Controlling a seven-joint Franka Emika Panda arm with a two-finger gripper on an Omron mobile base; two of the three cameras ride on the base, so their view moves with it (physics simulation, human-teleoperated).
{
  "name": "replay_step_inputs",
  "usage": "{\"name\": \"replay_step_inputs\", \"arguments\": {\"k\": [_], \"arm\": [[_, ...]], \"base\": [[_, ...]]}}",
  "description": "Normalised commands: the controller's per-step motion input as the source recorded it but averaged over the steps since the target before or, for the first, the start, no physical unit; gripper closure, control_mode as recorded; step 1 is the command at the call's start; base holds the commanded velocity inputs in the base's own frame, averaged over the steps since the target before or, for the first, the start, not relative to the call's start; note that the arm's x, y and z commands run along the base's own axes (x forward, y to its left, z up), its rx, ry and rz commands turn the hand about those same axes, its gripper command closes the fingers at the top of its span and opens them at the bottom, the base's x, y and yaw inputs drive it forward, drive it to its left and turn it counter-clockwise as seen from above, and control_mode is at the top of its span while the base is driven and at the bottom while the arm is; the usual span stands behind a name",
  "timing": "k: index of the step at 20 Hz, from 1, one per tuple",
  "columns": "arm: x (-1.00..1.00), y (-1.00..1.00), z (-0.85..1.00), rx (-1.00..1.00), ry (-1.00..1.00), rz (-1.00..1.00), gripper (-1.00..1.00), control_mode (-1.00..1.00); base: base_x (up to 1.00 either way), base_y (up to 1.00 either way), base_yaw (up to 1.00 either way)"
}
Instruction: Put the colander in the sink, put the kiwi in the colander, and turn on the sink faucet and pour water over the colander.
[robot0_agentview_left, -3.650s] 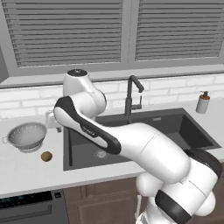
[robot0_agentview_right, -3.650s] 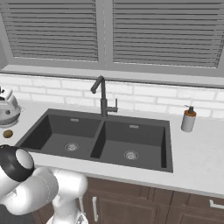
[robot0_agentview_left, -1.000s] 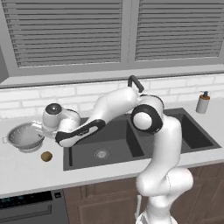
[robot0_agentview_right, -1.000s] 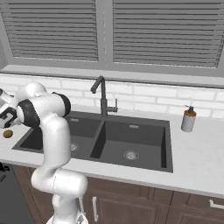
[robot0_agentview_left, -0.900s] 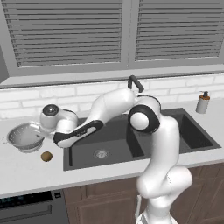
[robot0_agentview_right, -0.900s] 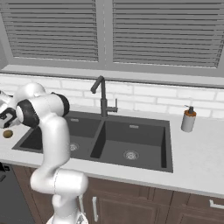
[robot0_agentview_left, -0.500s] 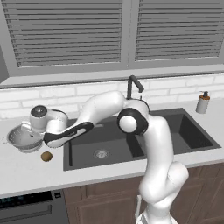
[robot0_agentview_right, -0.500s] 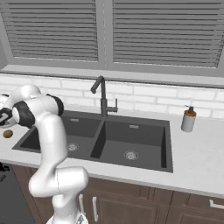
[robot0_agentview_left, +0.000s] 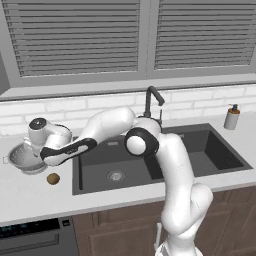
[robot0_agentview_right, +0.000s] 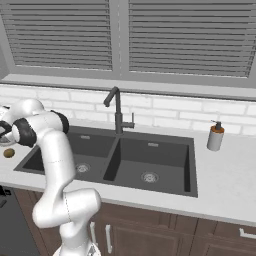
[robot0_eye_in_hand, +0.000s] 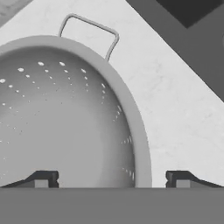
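The silvery colander (robot0_agentview_left: 22, 158) sits on the counter left of the dark sink (robot0_agentview_left: 150, 156). In the hand view the colander (robot0_eye_in_hand: 57, 118) is close up, with a loop handle at the top. My gripper (robot0_eye_in_hand: 111, 179) is open just above it. One fingertip (robot0_eye_in_hand: 43, 178) is over the bowl's inside, the other fingertip (robot0_eye_in_hand: 180, 178) over the counter, and the rim runs between them. The brown kiwi (robot0_agentview_left: 53, 178) lies on the counter just in front of the colander, also seen as the kiwi (robot0_agentview_right: 8, 153). The dark gooseneck faucet (robot0_agentview_left: 152, 102) stands behind the sink.
A soap dispenser (robot0_agentview_left: 231, 117) stands on the counter right of the sink. A white brick wall and window blinds rise behind the counter. My arm stretches from the right across the left basin (robot0_agentview_right: 80, 150).
The hand has swung further left, from over the sink's edge to above the colander's right rim, and has come lower. Colander and kiwi have not moved.
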Motion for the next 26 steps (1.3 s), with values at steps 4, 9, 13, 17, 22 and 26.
{"name": "replay_step_inputs", "arguments": {"k": [4,9,13,17,22,26], "arm": [[0.07,0.00,-0.19,0.00,0.09,-0.11,1.00,-1.00],[0.02,0.00,-0.09,0.00,0.04,-0.13,1.00,-1.00],[0.00,-0.14,0.00,0.00,0.00,-0.20,1.00,-1.00],[-0.07,-0.29,0.24,0.00,-0.01,-0.32,1.00,-1.00],[-0.03,-0.52,0.49,0.00,0.00,-0.45,1.00,-1.00],[-0.07,-0.79,0.38,0.03,0.00,-0.52,1.00,-1.00]], "base": [[0.00,0.00,0.00],[0.00,0.00,0.00],[0.00,0.00,0.00],[0.00,0.00,0.00],[0.00,0.00,0.00],[0.00,0.00,0.00]]}}
